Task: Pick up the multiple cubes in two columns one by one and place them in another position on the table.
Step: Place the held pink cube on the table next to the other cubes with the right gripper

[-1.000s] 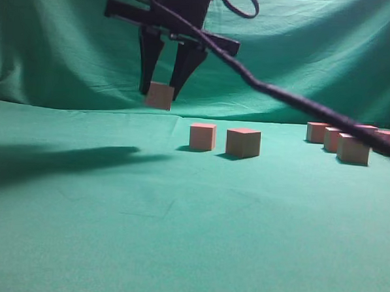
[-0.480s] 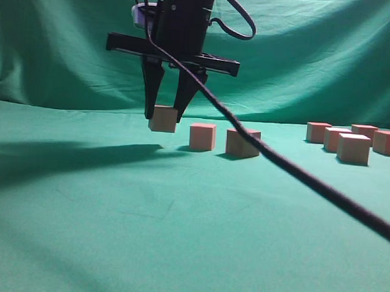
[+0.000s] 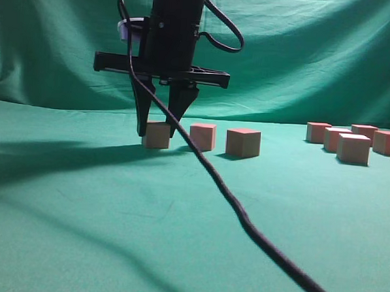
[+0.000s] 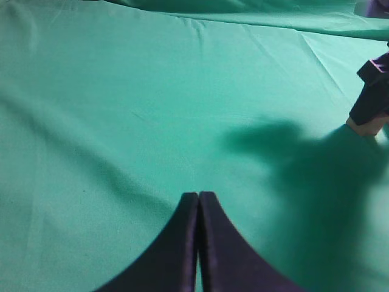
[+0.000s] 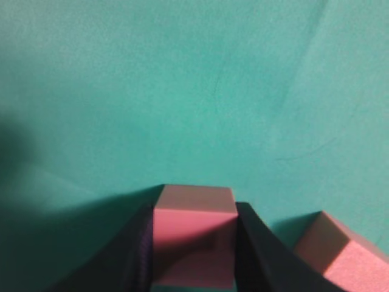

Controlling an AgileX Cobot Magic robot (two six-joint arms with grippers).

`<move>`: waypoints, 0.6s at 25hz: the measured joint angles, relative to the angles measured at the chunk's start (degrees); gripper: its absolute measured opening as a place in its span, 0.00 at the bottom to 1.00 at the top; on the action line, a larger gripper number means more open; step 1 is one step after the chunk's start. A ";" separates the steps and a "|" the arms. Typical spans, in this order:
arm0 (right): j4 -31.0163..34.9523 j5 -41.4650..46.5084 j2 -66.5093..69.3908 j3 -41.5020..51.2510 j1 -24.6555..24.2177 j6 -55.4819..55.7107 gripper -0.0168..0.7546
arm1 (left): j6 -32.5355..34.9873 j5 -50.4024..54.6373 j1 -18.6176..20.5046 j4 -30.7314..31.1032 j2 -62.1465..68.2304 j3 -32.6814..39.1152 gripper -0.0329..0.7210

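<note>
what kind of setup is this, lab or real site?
Likely a lab test bench: a table under green cloth, a draped green backdrop, identical small cubes laid out in rows, and the right gripper setting one cube down.

Right arm: reaches down from above, wrist vertical, its cable trailing toward the lower right.
Right gripper (image 3: 158, 132): points straight down, fingers (image 5: 258, 243) clamped against both sides of a cube (image 3: 156, 135) at table level.
Left gripper (image 4: 199, 201): fingers pressed together, nothing between them, held low over the table.

Green-cloth table (image 3: 79, 231): cubes (image 3: 243, 142) scattered, black cable (image 3: 243, 220) across.
</note>
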 joint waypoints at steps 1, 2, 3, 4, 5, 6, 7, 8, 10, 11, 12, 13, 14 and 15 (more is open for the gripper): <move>-0.12 0.00 0.00 0.00 0.00 0.00 0.39 | 0.00 0.00 0.00 0.00 0.00 0.00 0.04; -0.39 0.00 0.00 0.00 0.00 0.00 0.39 | 0.00 0.00 0.00 0.00 0.00 0.00 0.04; -0.49 0.00 0.00 0.00 0.00 0.00 0.39 | 0.00 0.00 0.00 0.00 0.00 0.00 0.04; -0.82 0.00 0.00 0.00 0.00 0.00 0.39 | 0.00 0.00 0.00 0.00 0.00 0.00 0.04; -1.12 0.00 0.00 0.00 0.00 0.24 0.39 | 0.00 0.00 0.00 0.00 0.00 0.00 0.04; -1.48 0.00 0.00 0.00 0.00 0.57 0.39 | 0.00 0.00 0.00 0.00 0.00 0.00 0.04; -1.80 0.10 0.00 0.00 0.00 0.67 0.39 | 0.00 0.00 0.00 0.00 0.00 0.00 0.04; -1.92 0.21 0.00 0.00 0.00 0.82 0.39 | 0.00 0.00 0.00 0.00 0.00 0.00 0.04; -2.16 0.31 0.00 0.00 0.00 0.95 0.39 | 0.00 0.00 0.00 0.00 0.00 0.00 0.04; -2.16 0.31 0.00 0.00 0.00 1.12 0.39 | 0.00 0.00 0.00 0.00 0.00 0.00 0.04; -2.16 0.31 0.00 0.00 0.00 1.27 0.39 | 0.00 0.00 0.00 0.00 0.00 0.00 0.04; -2.16 0.31 0.00 0.00 0.00 1.35 0.39 | 0.00 0.00 0.00 0.00 0.00 0.00 0.04; -2.26 0.31 0.00 0.00 0.00 1.40 0.39 | 0.00 0.00 0.00 0.00 0.00 0.00 0.04; -2.26 0.31 0.00 0.00 0.00 1.40 0.39 | 0.00 0.00 0.00 0.00 0.00 0.00 0.04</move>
